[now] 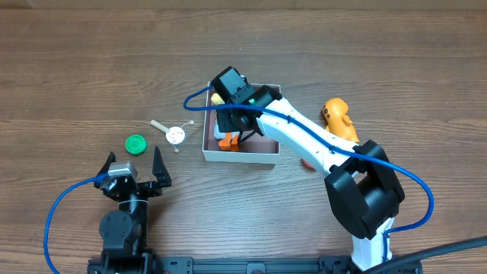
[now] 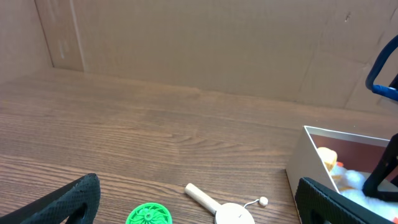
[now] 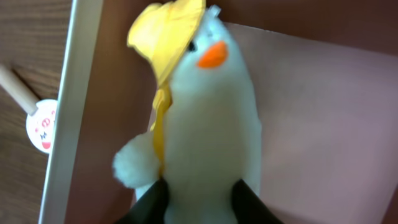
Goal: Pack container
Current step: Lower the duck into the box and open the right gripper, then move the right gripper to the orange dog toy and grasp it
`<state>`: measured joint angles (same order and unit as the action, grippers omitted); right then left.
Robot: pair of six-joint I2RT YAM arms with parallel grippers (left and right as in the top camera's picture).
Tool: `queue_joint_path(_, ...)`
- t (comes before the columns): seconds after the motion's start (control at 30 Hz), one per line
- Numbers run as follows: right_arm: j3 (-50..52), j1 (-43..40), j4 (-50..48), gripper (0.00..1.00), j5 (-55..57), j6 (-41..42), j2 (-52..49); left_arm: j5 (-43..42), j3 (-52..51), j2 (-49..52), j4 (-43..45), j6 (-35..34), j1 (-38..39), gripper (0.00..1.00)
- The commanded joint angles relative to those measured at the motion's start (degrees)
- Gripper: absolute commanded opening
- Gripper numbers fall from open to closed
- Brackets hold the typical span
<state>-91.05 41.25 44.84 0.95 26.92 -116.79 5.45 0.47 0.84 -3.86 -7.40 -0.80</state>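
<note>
**Plush duck in the container, right fingers around it**

Overhead: we see the square, shallow, white-walled container with a mauve inside [image 1: 240, 156] in the middle of the wooden table [image 1: 76, 61]. The right gripper [image 1: 230, 133] reaches into it. The left gripper [image 1: 134, 161] stands wide apart, just beside a round green plastic cap [image 1: 135, 144]. A small white rattle drum on a wooden stick [image 1: 174, 135] lies between cap and container.

Left wrist: jaws apart, container at right.

Right wrist: a white plush duck with a yellow hat [image 3: 211, 124] lies inside the container. Black fingers [image 3: 152, 202] flank its lower body, touching the plush. We cannot tell whether they clamp it.
</note>
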Motion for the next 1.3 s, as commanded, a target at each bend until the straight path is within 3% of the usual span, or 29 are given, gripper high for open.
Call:
queue_joint_path(0.0, -0.4, 0.0, -0.7, 0.41, -1.6, 0.3, 0.3, 0.5, -0.2, -0.5, 0.1, -0.5, -0.3, 1.00)
queue_joint_path(0.1, -1.2, 0.0, -0.3, 0.55, -1.7, 0.3, 0.5, 0.5, -0.2, -0.5, 0.1, -0.5, -0.3, 1.00)
queue_joint_path(0.23, -2.4, 0.0, 0.5, 0.66, -1.7, 0.1, 1.4, 0.5, -0.2, -0.5, 0.1, -0.5, -0.3, 1.00)
queue_joint_path(0.6, -2.6, 0.0, 1.9, 0.70, 4.0, -1.6, 9.6, 0.5, -0.2, -0.5, 0.1, -0.5, -0.3, 1.00)
queue_joint_path(0.87, -2.8, -3.0, 15.7, 0.75, 24.6, -1.6, 22.2, 0.5, -0.2, -0.5, 0.1, -0.5, -0.3, 1.00)
queue_joint_path(1.07, -2.8, -12.3, 25.7, 0.89, 29.0, -1.6, 25.6, 0.5, -0.2, -0.5, 0.1, -0.5, -0.3, 1.00)
queue_joint_path(1.27, -2.6, -25.1, 28.7, 0.95, 20.2, -6.3, 24.1, 0.5, -0.2, -0.5, 0.1, -0.5, -0.3, 1.00)
